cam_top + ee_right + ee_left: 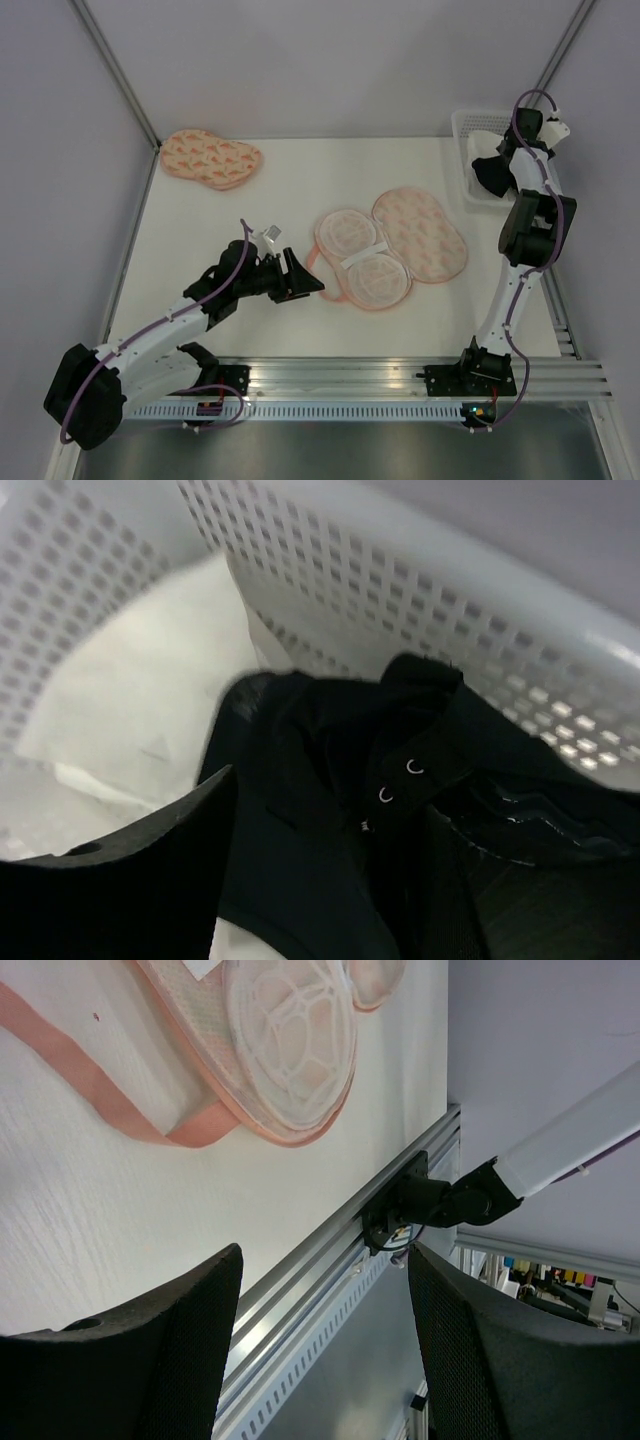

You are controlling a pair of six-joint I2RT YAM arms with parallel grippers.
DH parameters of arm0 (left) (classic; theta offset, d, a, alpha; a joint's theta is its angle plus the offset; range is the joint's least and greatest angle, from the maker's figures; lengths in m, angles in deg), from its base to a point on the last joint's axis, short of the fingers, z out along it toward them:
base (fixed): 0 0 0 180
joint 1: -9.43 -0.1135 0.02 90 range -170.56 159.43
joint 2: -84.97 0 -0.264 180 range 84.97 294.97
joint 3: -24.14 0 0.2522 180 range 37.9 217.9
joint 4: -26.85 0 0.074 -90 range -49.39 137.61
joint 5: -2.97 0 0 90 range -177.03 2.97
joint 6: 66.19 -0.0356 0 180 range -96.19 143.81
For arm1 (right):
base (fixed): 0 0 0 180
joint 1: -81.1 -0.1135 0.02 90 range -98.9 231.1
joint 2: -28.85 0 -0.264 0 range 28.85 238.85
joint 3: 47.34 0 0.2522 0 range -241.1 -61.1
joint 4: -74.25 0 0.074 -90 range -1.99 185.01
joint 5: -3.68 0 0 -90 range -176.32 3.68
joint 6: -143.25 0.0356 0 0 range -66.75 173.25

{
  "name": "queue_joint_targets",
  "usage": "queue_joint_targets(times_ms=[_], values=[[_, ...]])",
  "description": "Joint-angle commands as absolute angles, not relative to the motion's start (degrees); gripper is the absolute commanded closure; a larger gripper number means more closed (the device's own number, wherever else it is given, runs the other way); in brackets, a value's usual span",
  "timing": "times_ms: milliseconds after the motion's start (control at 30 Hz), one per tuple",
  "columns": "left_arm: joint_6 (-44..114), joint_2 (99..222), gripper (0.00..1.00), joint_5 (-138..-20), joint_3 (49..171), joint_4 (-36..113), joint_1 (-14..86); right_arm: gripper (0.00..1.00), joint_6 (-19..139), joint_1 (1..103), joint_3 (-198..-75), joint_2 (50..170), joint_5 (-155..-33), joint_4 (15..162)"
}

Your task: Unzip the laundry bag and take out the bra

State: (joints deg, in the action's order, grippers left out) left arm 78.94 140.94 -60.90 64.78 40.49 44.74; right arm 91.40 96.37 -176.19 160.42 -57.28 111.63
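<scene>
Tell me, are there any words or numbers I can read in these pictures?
None can be read.
White patch on the bag: no print shows.
Coloured bits at the far right of the left wrist view: too blurred to read.

Laundry bag unzipped, splayed flat; black bra crumpled, apparently inside basket.
</scene>
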Motion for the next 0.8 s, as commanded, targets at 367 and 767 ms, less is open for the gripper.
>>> queue_joint_targets(times_ms=[367, 767], values=[[80.5, 132.9, 0.28, -61.5, 62.0, 40.3, 44.5, 0.28, 85.9, 92.5, -151.8, 128.0, -62.2, 108.1], [80.9, 129.4, 0.27, -61.9, 60.7, 43.7, 44.5, 0.28, 85.1, 79.8, -139.8, 119.1, -65.8, 128.1]])
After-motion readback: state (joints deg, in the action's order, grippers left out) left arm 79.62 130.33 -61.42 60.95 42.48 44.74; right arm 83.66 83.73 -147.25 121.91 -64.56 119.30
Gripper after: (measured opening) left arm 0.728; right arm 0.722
